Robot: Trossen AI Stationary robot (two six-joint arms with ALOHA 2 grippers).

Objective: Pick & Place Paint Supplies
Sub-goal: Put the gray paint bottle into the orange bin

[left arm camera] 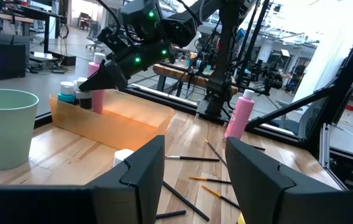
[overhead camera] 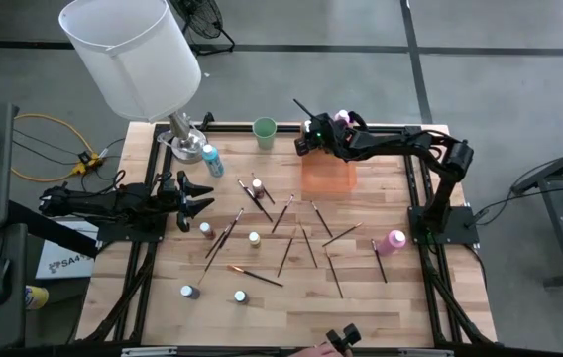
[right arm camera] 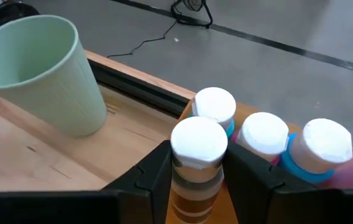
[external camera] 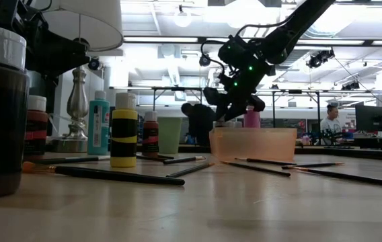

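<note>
Wooden slats formed the table [overhead camera: 291, 297], with grey floor around it. Paintbrushes [overhead camera: 280, 230] and small paint bottles [overhead camera: 254, 238] lay scattered across the middle; a tall pink bottle [overhead camera: 395, 239] lay near the right edge and a teal bottle [overhead camera: 211, 159] stood beside the lamp base [overhead camera: 184, 139]. An orange tray [overhead camera: 328, 178] sat at the far side near a green cup [overhead camera: 265, 131]. The right gripper [right arm camera: 198, 171] hung over the tray's far end, fingers closed on a brown bottle [right arm camera: 196, 168] next to three capped bottles [right arm camera: 263, 138] standing there. The left gripper [overhead camera: 200, 195] waited at the left edge, fingers parted and empty
</note>
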